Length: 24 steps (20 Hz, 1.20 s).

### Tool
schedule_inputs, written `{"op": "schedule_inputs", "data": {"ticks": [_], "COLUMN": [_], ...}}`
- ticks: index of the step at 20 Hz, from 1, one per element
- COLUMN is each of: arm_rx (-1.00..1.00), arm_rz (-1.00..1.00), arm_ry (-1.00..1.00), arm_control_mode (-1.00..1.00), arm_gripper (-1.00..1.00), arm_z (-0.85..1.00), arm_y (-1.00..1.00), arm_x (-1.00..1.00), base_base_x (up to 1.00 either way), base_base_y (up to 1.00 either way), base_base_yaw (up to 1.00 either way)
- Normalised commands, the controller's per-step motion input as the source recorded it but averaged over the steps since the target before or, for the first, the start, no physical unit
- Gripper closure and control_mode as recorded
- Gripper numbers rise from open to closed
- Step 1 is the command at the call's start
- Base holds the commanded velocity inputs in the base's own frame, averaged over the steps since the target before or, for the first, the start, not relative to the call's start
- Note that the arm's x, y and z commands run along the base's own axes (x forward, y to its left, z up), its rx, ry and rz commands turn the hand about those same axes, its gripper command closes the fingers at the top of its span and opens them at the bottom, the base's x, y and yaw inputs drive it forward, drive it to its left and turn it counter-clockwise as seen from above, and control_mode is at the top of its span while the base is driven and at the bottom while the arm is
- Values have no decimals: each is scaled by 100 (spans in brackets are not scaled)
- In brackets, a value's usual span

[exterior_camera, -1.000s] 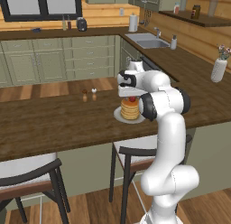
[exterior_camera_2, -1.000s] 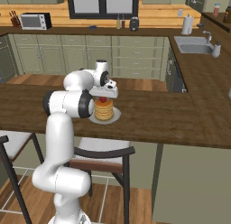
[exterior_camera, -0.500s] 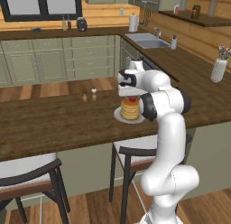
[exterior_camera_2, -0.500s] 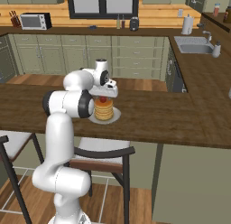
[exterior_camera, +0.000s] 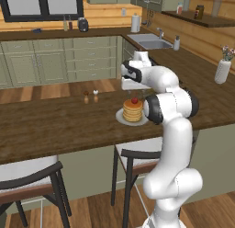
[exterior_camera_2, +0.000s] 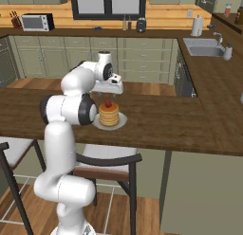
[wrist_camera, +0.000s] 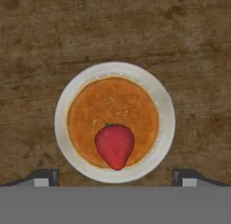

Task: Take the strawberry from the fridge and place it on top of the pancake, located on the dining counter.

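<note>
**Strawberry sits on the pancake as the gripper hangs open above it**

The gripper (wrist_camera: 115,177) hangs directly over the plate (wrist_camera: 67,101), its two dark fingertips (wrist_camera: 44,177) spread wide, one at each side of the plate's near rim, with nothing between them. Just ahead of the tips, the strawberry (wrist_camera: 114,145) lies on the pancake (wrist_camera: 108,105), off-centre toward the gripper's side, its point aimed at the tips and a fleck of green at its far end. Around the plate lies the dark wood of the counter (wrist_camera: 194,51); a brown blur in the far corner of the hand view is cut off and cannot be identified.

From the base cameras the fingers themselves are hard to make out: the white hand blocks them, and the gripper (exterior_camera: 133,86) reads only as a pale block right above the stack. These views do show the pancake (exterior_camera: 133,112) as a stack of several layers, which the top-down hand view flattens into one disc, with the strawberry (exterior_camera: 134,101) a small red dot on top, directly below the hand. The right base view gives the same: gripper (exterior_camera_2: 108,88) over strawberry (exterior_camera_2: 108,105), pancake (exterior_camera_2: 109,116) and plate (exterior_camera_2: 121,121). Two small shakers (exterior_camera: 90,97) stand on the counter (exterior_camera: 55,126) well aside of the gripper; one is darker brown, the other has a white top.
</note>
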Motion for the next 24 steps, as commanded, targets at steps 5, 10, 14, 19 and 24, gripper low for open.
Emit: {"op": "schedule_inputs", "data": {"ticks": [5, 10, 14, 19, 24], "arm_rx": [0, 0, 3, 16, 33], "arm_rz": [0, 2, 0, 0, 0], "arm_ry": [-13, -13, -12, 1, 6], "arm_control_mode": [-100, -100, -100, -100, -100], "arm_gripper": [-100, -100, -100, -100, -100], "arm_z": [34, 1, 28, 73, 65], "arm_y": [0, 0, -8, -31, -72], "arm_x": [-100, -100, -100, -53, -40], "base_base_x": [0, 0, 0, 0, 0], "base_base_y": [0, 0, 0, 0, 0], "base_base_yaw": [0, 0, 0, 0, 0]}}
